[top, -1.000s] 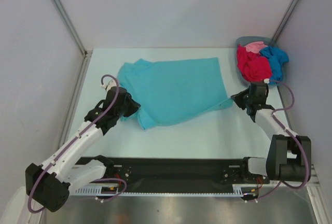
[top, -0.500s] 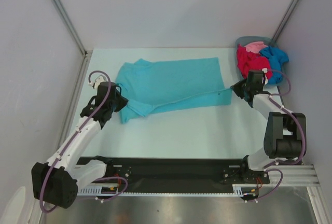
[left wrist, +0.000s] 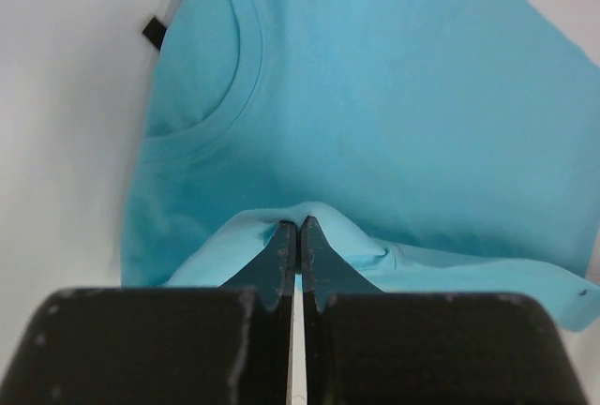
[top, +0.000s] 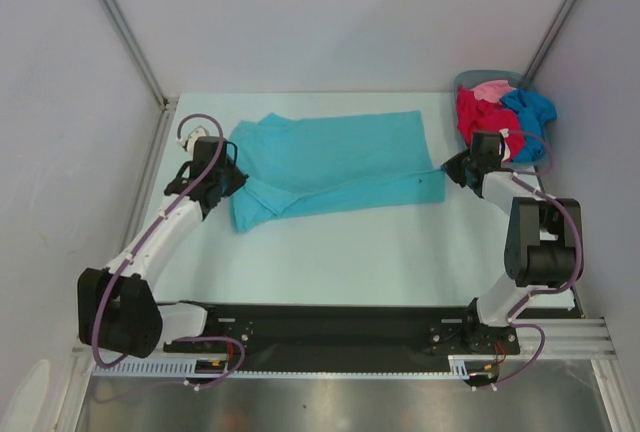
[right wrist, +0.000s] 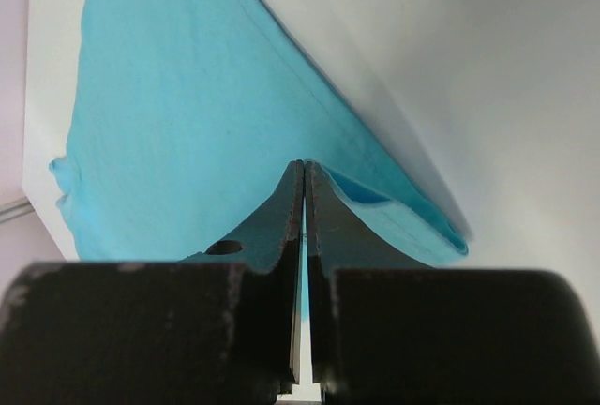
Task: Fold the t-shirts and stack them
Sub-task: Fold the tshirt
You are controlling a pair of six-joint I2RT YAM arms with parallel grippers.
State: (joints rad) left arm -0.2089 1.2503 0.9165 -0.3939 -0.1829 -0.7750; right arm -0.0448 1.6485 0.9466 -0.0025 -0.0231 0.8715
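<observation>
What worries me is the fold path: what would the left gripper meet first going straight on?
Probably the flat body of the teal t-shirt: the left gripper, shut on its pinched edge, points across it. Clearance above it is unclear.

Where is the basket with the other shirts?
In the top view, the basket sits at the table's far right corner, just beyond the right gripper, holding the other shirts.

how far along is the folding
Done: little; the teal tee lies spread on the table, its near edge doubled over. In hand: the left gripper and right gripper are each shut on that tee's edge, mid-fold. Left: the red tee, pink tee and blue tee sit bunched in the basket; nothing is stacked.
</observation>
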